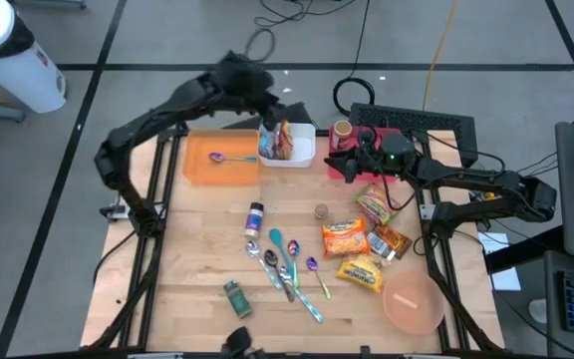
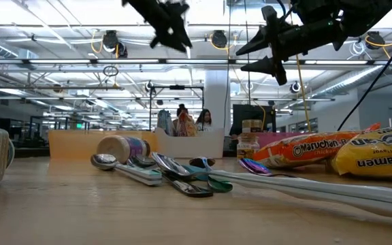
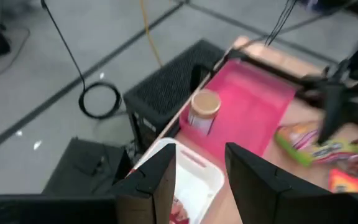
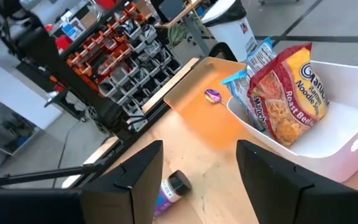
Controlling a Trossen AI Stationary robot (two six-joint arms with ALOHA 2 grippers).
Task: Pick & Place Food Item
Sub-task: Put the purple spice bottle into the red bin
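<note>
The right gripper (image 4: 199, 171) hangs with fingers parted and empty above the wooden table (image 4: 210, 155); ahead, a white bin (image 4: 328, 134) holds upright noodle packets (image 4: 288, 99), an orange tray (image 4: 194, 93) carries a purple spoon (image 4: 212, 94), and a small bottle (image 4: 169, 190) lies nearby

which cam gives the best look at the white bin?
Right wrist view: the white bin fills the right of the frame, its noodle packets readable. The high view shows the whole bin small, partly under the left gripper. The left wrist view catches one corner. The low view shows only its front wall, far off.

Wooden table (image 1: 197, 259) with spoons (image 1: 282, 264), ramen packets (image 1: 352, 249)
</note>
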